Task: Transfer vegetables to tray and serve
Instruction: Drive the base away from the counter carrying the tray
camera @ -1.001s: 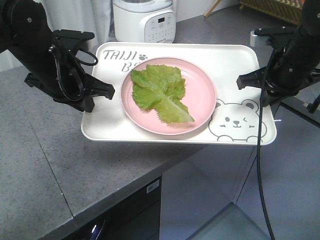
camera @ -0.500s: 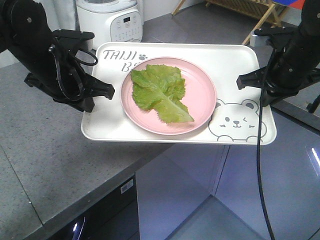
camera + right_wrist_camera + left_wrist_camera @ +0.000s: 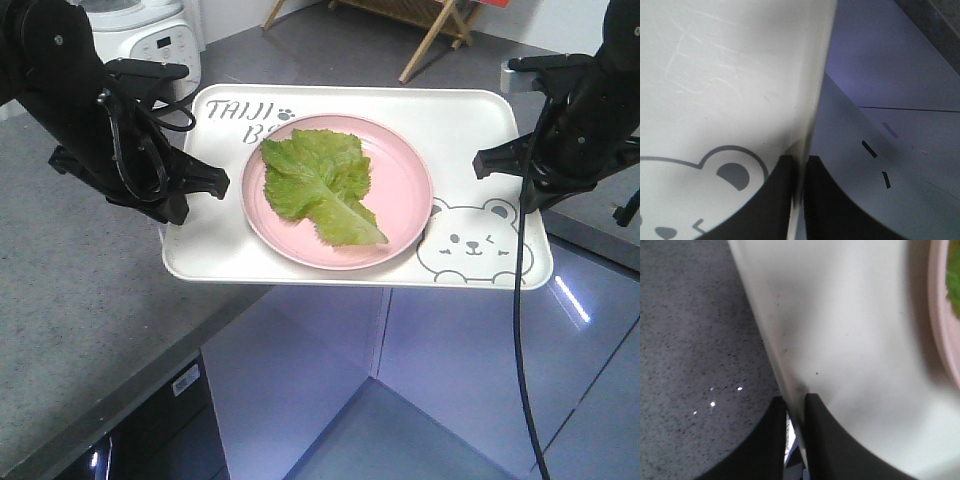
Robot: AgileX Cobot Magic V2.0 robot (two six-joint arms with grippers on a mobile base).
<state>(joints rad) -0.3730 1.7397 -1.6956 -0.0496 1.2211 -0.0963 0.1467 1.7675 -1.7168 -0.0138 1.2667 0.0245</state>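
The left gripper (image 3: 795, 407) and right gripper (image 3: 799, 167) are each pinching, nearly closed, a short rim of the tray (image 3: 470, 120), its long axis running between them over the counter (image 3: 60, 300) edge, while the lettuce (image 3: 320, 185) is lying on the plate (image 3: 405, 190) in it, stem pointing near-right toward the bear (image 3: 475, 240).

Printed in grey capitals on the cream tray (image 3: 470, 115), toward its eleven o'clock corner: "TAIJI" with a small paw-print sign just after it, and beneath that a second line readable only as "B" before disappearing behind the rim of the pink plate (image 3: 405, 185). Drawn toward the five o'clock corner, a winking bear face with no words beside it, shown in part from the right wrist as an ear outline. Too small to read: the panel markings on the white cooker (image 3: 150, 35) at eleven o'clock, and the pale sticker (image 3: 186, 378) below the counter (image 3: 70, 290) edge at seven o'clock.
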